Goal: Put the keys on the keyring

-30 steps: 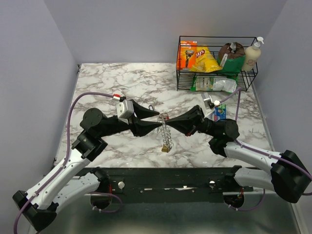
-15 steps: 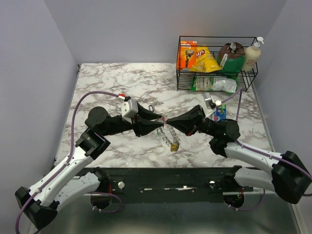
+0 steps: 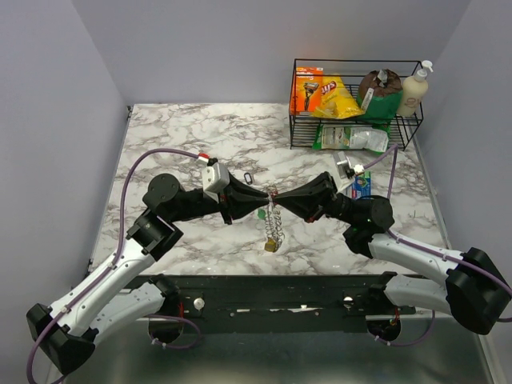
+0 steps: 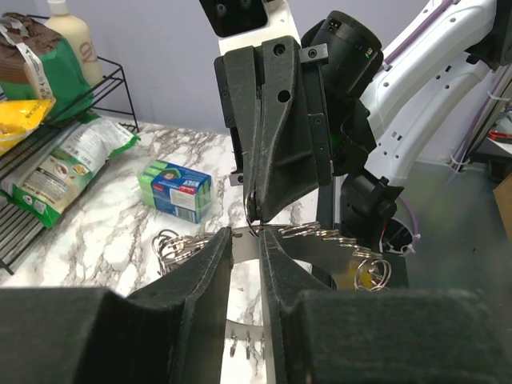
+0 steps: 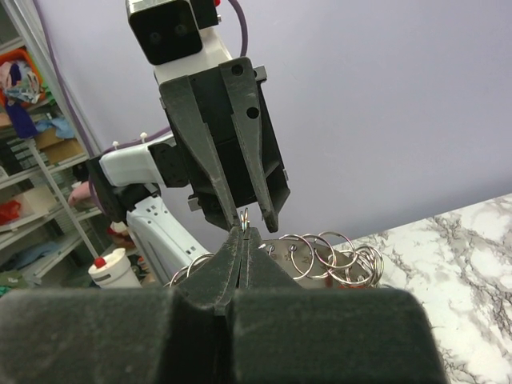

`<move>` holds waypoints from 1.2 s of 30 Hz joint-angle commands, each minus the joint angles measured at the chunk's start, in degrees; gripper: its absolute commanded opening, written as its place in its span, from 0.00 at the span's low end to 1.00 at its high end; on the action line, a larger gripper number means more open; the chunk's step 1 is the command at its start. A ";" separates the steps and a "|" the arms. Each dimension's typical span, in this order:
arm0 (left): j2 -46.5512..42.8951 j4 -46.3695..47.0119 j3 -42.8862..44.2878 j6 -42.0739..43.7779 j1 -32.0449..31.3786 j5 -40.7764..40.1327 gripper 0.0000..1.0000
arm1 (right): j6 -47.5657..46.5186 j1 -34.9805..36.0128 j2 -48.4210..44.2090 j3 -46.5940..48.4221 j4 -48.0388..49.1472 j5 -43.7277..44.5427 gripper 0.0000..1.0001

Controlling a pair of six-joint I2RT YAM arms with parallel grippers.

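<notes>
The keyring [image 3: 274, 224] is a chain of silvery wire rings hanging above the table between the two grippers, with a small gold piece [image 3: 272, 246] at its bottom. My right gripper [image 3: 282, 200] is shut on its top wire, as the right wrist view [image 5: 245, 232] shows, with rings [image 5: 320, 254] fanned out behind. My left gripper [image 3: 264, 210] faces it tip to tip. Its fingers are slightly apart on either side of that wire [image 4: 246, 238]. I can make out a small green piece beside the rings.
A small dark oval clip [image 3: 247, 177] lies on the marble just behind the left gripper. A blue-green box [image 3: 360, 186] lies by the right arm. A black wire basket [image 3: 356, 62] of groceries stands at the back right.
Half a second ago the keyring swung out to the lower right; now it hangs straight down again. My left gripper has moved slightly right, closer to the right gripper's tips.
</notes>
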 commanded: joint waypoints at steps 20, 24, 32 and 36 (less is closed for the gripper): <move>2.19 -0.07 1.93 0.28 -0.74 0.31 0.09 | 0.66 -0.14 0.18 -0.41 18.00 1.57 0.01; 2.02 0.90 1.93 0.10 -0.75 0.22 0.02 | 1.19 -0.05 1.05 -0.58 18.97 1.65 0.01; 1.14 3.36 1.05 -0.95 -0.92 -0.48 0.00 | 2.07 -0.05 1.94 -0.67 20.20 1.39 0.01; 0.61 4.41 0.43 -1.22 -0.92 -1.53 0.19 | 2.42 -0.05 2.11 -0.67 20.64 1.48 0.01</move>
